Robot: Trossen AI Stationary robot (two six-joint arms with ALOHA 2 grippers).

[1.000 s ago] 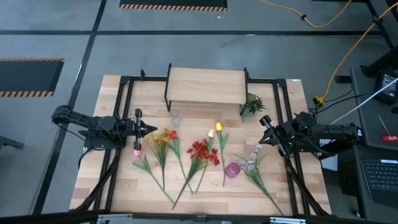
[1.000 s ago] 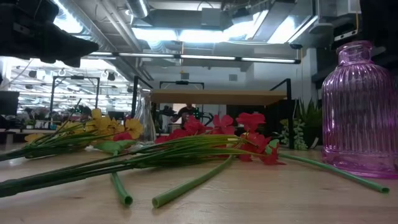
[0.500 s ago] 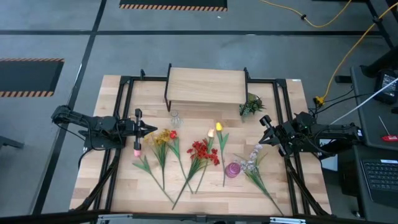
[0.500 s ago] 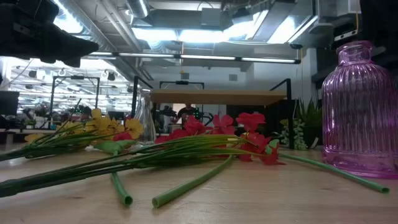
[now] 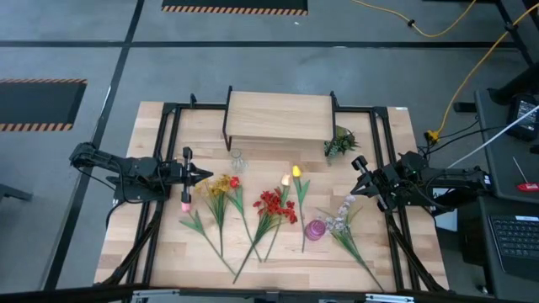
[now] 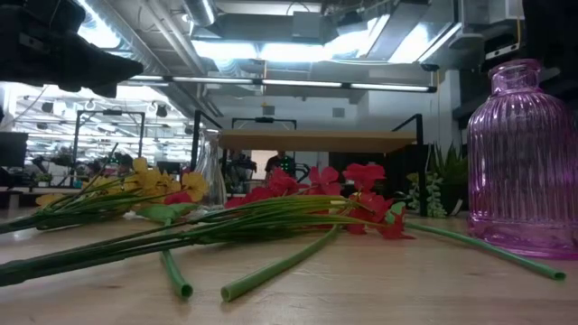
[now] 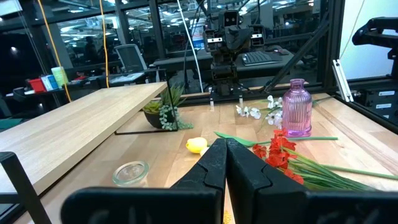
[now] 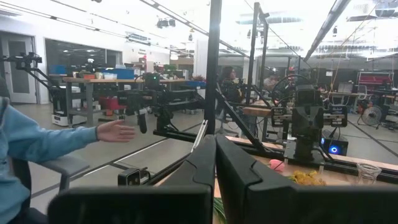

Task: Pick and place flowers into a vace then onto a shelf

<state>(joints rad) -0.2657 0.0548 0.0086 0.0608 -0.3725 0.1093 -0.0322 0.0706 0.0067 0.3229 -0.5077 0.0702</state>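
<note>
— Where do things stand, going from the left?

— The left gripper (image 5: 205, 175) hovers at the worktop's (image 5: 387, 252) left side, jaws pressed together on nothing, tips just beside the yellow spray (image 5: 217, 187). A pink tulip (image 5: 185, 204) lies just below it. Next come the red spray (image 5: 274, 204), the yellow tulip (image 5: 296, 173), the pink vase (image 5: 315, 229) and the white spray (image 5: 341, 215). The right gripper (image 5: 358, 162) waits at the right side, jaws likewise together and empty.

— So nothing is in the vase yet?

— Nothing. All the flowers lie flat, stems fanning toward the near edge. The shelf (image 5: 278, 117) stands bare at the far side, a small clear glass (image 5: 237, 156) in front of it and a green sprig (image 5: 340, 142) at its right corner.

— How would you take the first pick?

— Open the left jaws first, I'd say, then come down across one stem of the yellow spray, partway along — not at the blooms. The stems overlap, so a low, narrow bite should lift one without dragging its neighbours. The vase neck looks tight and the vase light; feeding the stem end in upright matters, or it may tip.

— And the surroundings?

— Pale wood worktop in a black frame, on grey floor with hazard stripes. Beyond it, an open workshop: the right wrist view shows a person's outstretched hand (image 8: 115, 130) in a blue sleeve (image 8: 37, 143).
</note>
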